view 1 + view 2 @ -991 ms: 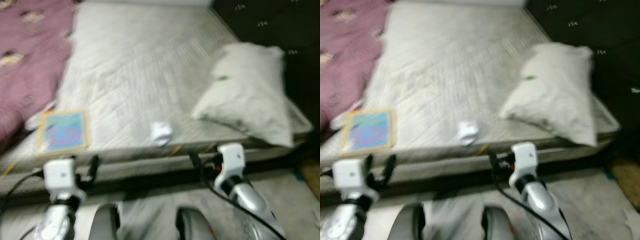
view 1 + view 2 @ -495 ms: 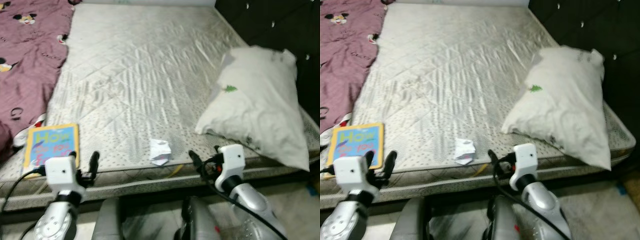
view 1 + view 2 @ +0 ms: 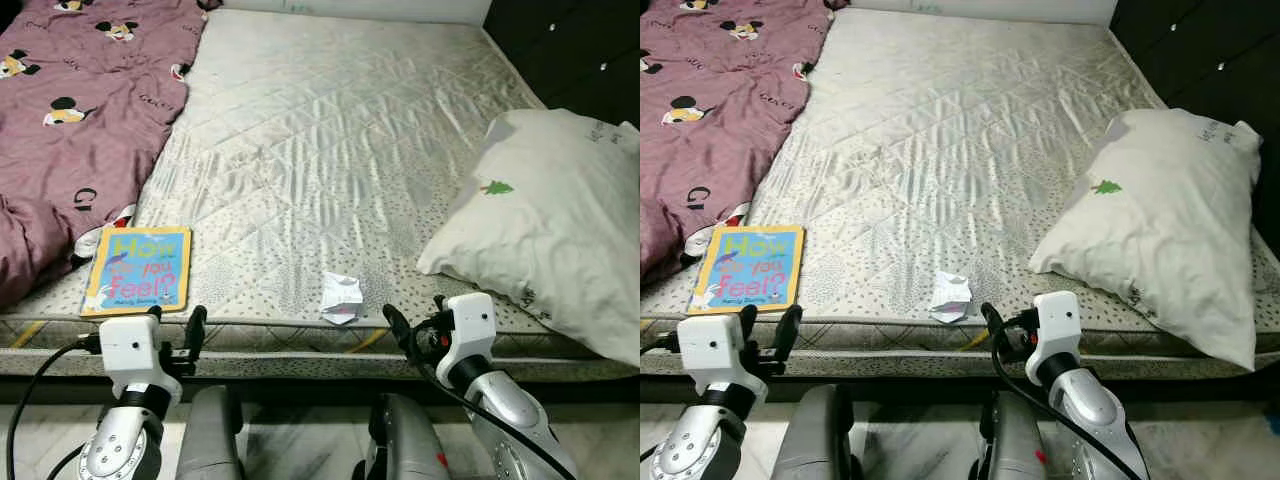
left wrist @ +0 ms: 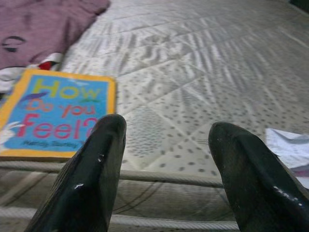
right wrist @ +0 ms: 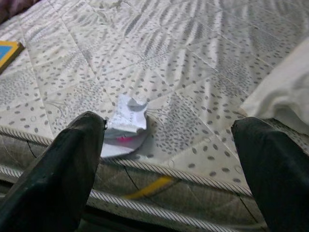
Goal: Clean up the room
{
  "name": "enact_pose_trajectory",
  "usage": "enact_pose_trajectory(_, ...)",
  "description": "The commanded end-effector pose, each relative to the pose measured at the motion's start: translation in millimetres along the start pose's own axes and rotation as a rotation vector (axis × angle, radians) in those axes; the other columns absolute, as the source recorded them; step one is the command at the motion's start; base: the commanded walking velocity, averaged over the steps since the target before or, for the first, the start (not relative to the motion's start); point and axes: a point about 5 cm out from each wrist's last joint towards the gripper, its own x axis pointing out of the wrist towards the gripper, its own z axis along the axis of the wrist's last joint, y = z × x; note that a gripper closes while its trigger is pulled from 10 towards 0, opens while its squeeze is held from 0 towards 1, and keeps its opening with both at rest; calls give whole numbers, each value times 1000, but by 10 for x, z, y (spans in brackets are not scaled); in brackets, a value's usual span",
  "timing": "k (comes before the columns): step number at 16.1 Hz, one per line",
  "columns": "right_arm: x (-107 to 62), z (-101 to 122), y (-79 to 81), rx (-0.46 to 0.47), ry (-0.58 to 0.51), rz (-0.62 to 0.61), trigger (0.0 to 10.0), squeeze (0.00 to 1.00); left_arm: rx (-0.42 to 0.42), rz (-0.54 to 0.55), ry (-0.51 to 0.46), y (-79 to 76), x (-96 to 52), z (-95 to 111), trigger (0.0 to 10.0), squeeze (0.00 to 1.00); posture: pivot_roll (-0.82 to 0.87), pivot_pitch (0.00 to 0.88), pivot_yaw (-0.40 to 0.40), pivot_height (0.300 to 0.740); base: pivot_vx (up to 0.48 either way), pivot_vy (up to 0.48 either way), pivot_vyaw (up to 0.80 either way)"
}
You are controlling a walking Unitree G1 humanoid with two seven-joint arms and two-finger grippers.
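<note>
Blanket [image 3: 70, 130], maroon with cartoon mouse prints, lies bunched over the far-left part of the bed and drapes toward the near-left edge. Mattress [image 3: 340, 130] is bare, quilted, pale grey with small speckles, and has a piped near edge.

Book [image 3: 137, 270], yellow border and blue cover with large coloured letters, lies flat near the left of the near edge, just beside the blanket's hem, its far-left corner close to the cloth.

Left end effector [image 3: 176, 332] is held low in front of the mattress edge, just below and to the right of the book. Fingers [image 4: 91, 179] are spread apart with nothing between them, not touching the bed. In the left wrist view the book sits beyond one finger and the paper scrap at the opposite margin.

Crumpled paper [image 3: 341, 297], white with a bit of pink print, rests on the mattress close to the near edge, nearer the right arm than the left and well apart from the book.

Right end effector [image 3: 415, 330] hovers in front of the mattress edge, just to the right of the paper and nearer than it. Its fingers [image 5: 67, 179] are spread wide and empty.

Pillow [image 3: 545, 225], white with a small green tree mark, lies on the right side of the bed and overhangs the near-right edge. A dark headboard [image 3: 570, 45] stands at the far right.
</note>
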Motion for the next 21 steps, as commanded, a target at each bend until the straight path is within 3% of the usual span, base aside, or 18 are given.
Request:
enact_pose_trajectory(1, -33, -34, -33, 1, 18, 1, 10000, 0, 3, 3, 15, -12, -23, -20, 10000, 0, 4, 141, -75, 582, 0, 0, 0)
enact_pose_trajectory(7, -68, -79, 34, 36, 47, 76, 10000, 0, 7, 17, 21, 7, -75, -5, 10000, 0, 16, 160, -74, 523, 0, 0, 0)
enact_pose_trajectory(10, -32, -70, 48, 35, 60, 120, 10000, 0, 9, 20, 17, 8, -84, 17, 10000, 0, 20, 167, -73, 523, 0, 0, 0)
enact_pose_trajectory(15, 201, 80, 87, 0, 13, 159, 10000, 0, 20, 42, 22, 43, -144, 50, 10000, 0, 54, 192, -76, 523, 0, 0, 268)
enact_pose_trajectory(21, 440, 190, 55, 0, -28, 75, 10000, 0, 35, 62, 17, 72, -196, 120, 10000, 0, 107, 218, -71, 523, 0, 0, 133)
